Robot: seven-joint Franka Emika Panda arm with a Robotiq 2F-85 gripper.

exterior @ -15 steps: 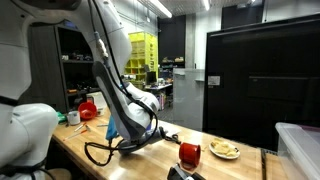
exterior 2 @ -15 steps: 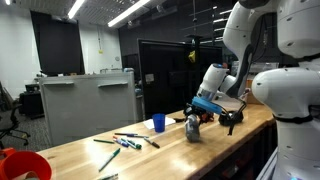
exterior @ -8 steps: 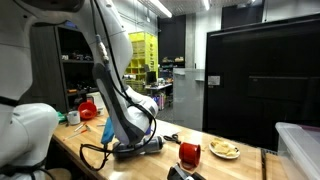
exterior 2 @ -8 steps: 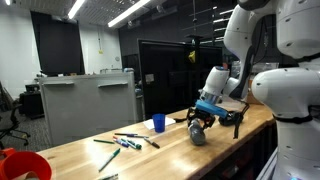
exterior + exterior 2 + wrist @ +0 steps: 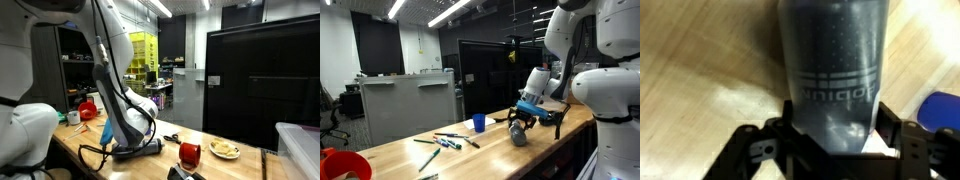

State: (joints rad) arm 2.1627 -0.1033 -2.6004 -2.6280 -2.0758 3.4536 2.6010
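We see the claw pinching a grey bottle from both sides, low over the worktop. Only the wrist view shows the band of pale letters round the grey bottle, and they are upside down. A bit of a blue cup peeks in just beside the claw there.

In an exterior view the claw holds the grey bottle on its side. The blue cup stands near the claw, and pens lie farther off along the worktop. Bare wood shows between the claw and the pens.

In an exterior view a red cup and a plate sit beyond the claw. There we see the grey bottle in the claw too.
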